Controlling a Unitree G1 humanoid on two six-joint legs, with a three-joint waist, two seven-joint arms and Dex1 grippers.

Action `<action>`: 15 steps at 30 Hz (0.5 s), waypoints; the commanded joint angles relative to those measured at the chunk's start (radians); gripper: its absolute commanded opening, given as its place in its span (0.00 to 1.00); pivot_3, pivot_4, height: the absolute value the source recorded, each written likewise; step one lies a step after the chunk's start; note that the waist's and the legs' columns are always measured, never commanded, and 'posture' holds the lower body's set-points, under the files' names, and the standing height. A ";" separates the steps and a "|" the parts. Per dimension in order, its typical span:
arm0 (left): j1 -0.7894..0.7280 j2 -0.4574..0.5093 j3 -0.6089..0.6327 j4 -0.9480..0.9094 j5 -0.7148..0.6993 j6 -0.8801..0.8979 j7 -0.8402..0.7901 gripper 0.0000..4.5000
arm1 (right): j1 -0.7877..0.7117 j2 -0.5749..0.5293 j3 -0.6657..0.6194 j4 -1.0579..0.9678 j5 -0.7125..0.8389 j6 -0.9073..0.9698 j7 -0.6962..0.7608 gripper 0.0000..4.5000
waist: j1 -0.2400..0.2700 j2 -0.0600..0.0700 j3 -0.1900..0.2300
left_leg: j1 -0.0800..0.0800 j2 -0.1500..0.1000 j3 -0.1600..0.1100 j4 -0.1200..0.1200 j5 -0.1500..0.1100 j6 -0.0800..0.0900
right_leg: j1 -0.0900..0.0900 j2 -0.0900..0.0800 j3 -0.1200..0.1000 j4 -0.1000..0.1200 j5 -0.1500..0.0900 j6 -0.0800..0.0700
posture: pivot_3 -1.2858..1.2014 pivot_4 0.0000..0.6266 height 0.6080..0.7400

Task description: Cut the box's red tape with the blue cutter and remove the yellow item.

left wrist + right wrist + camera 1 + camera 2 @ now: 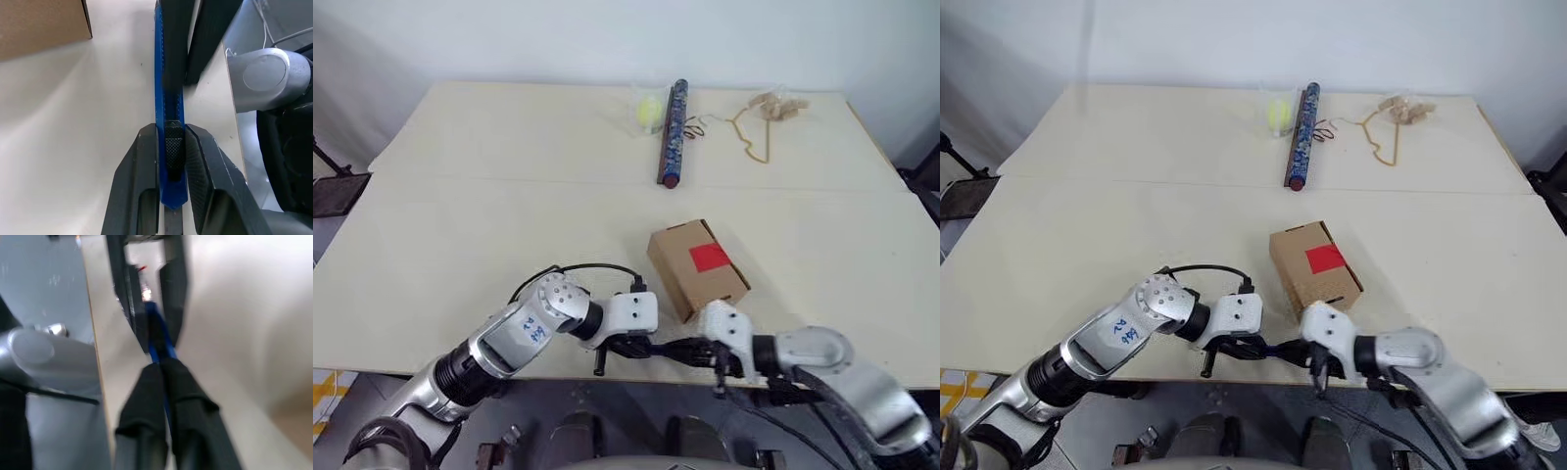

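Note:
The brown box point(680, 284) lies closed on the table, right of centre, with the square of red tape point(709, 258) across its top seam. Just in front of it, at the table's front edge, both grippers meet on the blue cutter point(168, 107). My left gripper point(171, 129) is shut on the cutter's rear end. From the opposite side, my right gripper point(161, 363) has its fingers closed around the other end, a thin strip of blue showing between them. The cutter lies roughly level, a little above the tabletop. The yellow item is hidden.
At the back of the table lie a long dark patterned tube point(673, 133), a clear container with a yellow-green ball point(649, 111), and a cord with wooden pieces point(766, 116). The table's front edge point(431, 364) runs just under both grippers.

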 commanded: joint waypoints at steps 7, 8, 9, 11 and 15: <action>0.067 -0.007 0.194 -0.016 -0.011 -0.498 0.016 0.09 | -0.143 -0.355 -0.415 0.038 0.954 0.456 -0.389 0.82 | 0.003 0.005 0.005 | 0.000 0.004 0.001 -0.001 -0.004 0.004 | 0.000 0.000 -0.002 -0.004 0.002 -0.003 | 0.52 0.24 1.00; 0.057 -0.018 0.194 -0.015 -0.004 -0.495 0.022 0.09 | -0.157 -0.409 -0.386 0.064 1.047 0.453 -0.440 0.88 | 0.003 0.005 0.005 | -0.001 0.004 0.000 -0.002 -0.004 0.004 | 0.000 0.000 -0.003 -0.005 0.002 -0.003 | 0.52 0.24 1.00; 0.047 -0.024 0.190 -0.017 -0.001 -0.487 0.018 0.09 | -0.170 -0.456 -0.352 0.089 1.146 0.430 -0.493 0.97 | 0.001 0.004 0.005 | -0.001 0.004 0.000 -0.002 -0.004 0.004 | 0.000 0.000 -0.004 -0.006 0.002 -0.003 | 0.52 0.24 1.00; 0.026 -0.031 0.176 -0.026 0.008 -0.473 0.005 0.09 | -0.208 -0.545 -0.254 0.139 1.346 0.358 -0.622 0.99 | -0.001 0.004 0.005 | -0.002 0.004 0.002 -0.002 -0.004 0.002 | 0.000 0.000 -0.004 -0.007 0.002 -0.002 | 0.52 0.24 1.00; -0.001 -0.065 0.158 -0.034 0.001 -0.452 0.008 0.09 | -0.284 -0.564 -0.103 0.194 1.431 0.297 -0.698 0.99 | -0.005 0.003 0.006 | -0.002 0.004 0.007 -0.002 -0.004 0.002 | -0.001 0.002 -0.005 -0.008 0.003 0.000 | 0.52 0.24 1.00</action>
